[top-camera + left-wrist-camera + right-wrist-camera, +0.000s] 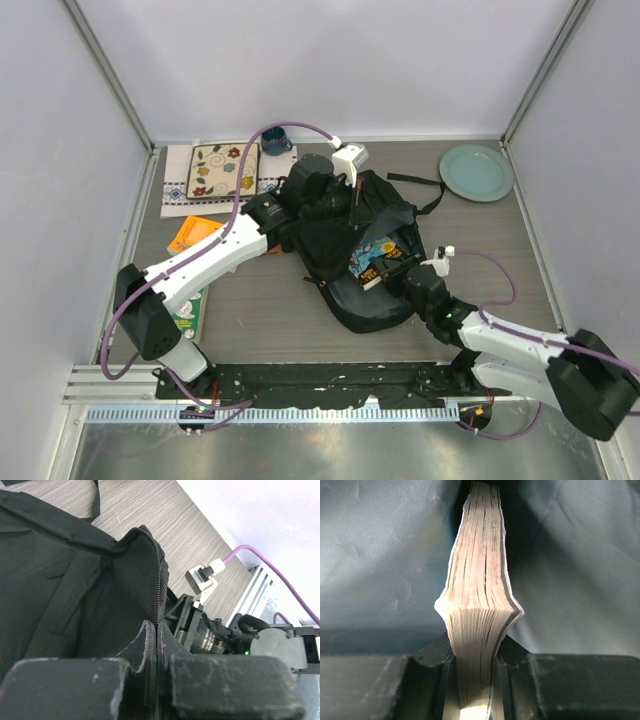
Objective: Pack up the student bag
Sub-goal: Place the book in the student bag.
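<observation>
Closest to the lens in the left wrist view, the left gripper (156,632) has its fingers (141,645) pressed together on the zippered edge of the bag (60,590), and black fabric rises in a fold from between them. From above, reading left to right: a green-printed booklet (188,315) lies flat by the left arm's base, partly under the arm; an orange packet (190,232) sits further back; behind it a white cloth (178,185) carries a flowered square tile (what it is made of I cannot tell) (222,170), with a dark blue mug (276,140) just beside its right corner. Mid-table lies the bag, slumped and open, its rounded end toward the arms and a strap (425,185) reaching to the back right. A book (375,258) with a bright cover lies in the opening. The right gripper (475,665) pinches that book at its near edge; the right wrist view shows the pages fanning out above the fingers, grey fabric on either side. A pale green plate (477,172) sits at the far right corner of the table (260,300), with the bag's strap reaching its edge.
</observation>
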